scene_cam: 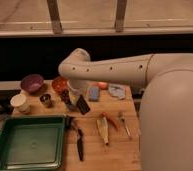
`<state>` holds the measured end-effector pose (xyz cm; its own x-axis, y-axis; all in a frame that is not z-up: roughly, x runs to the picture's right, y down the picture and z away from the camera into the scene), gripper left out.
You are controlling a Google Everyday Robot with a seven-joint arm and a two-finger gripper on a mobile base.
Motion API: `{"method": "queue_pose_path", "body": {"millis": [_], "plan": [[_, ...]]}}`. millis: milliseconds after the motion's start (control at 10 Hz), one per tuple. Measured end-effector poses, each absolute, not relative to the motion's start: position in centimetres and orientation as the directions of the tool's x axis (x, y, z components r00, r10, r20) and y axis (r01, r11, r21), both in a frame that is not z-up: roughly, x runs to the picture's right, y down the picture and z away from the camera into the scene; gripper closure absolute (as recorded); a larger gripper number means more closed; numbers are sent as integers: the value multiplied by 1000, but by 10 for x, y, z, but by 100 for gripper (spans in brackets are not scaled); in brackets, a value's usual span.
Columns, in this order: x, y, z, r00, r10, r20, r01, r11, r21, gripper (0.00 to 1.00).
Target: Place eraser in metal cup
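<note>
The claw point(70, 102) hangs well above the wooden bench point(122, 150), under the bend of the white arm point(115, 72), its fingers pressed together. Just to the right of the claw and touching it is the eraser point(83, 104), one flat black block. It hangs tilted, its long axis running from upper left to lower right, with the lower end toward the front of the bench. The claw pinches it.

A short way to the left of the claw stands the one metal cup point(46, 100), upright, mouth up, apart from the eraser. Further left is one white cup point(20, 103). Behind and to the left of the claw sits one purple bowl point(32, 83), and just behind the claw one orange bowl point(60, 85), partly hidden by the arm.

To the right of the claw, past the eraser, lies one blue block point(94, 93), with a crumpled bluish cloth point(116, 91) beyond it.

In front of the claw and to the left lies one green tray point(25, 142). Straight in front lies one black-handled knife point(79, 146), its length running front to back. To the front right lie a few slim utensils point(107, 127) side by side, too small to count surely.
</note>
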<state>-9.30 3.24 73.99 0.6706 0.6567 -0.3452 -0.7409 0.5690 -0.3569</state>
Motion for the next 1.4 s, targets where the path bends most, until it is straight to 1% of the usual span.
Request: {"method": "queue_pose_path", "body": {"millis": [400,1100,1300,1400], "plan": [[-123,-26,710,767,599,-233,-639,678,-363,100],[-118,-28,710,760,611,-223,-646,668,-369,100],[-106,-29,716,733,671,-113,-646,634,-426,100],[-107,-32,718,715,698,-31,-634,629,-451,100]]}}
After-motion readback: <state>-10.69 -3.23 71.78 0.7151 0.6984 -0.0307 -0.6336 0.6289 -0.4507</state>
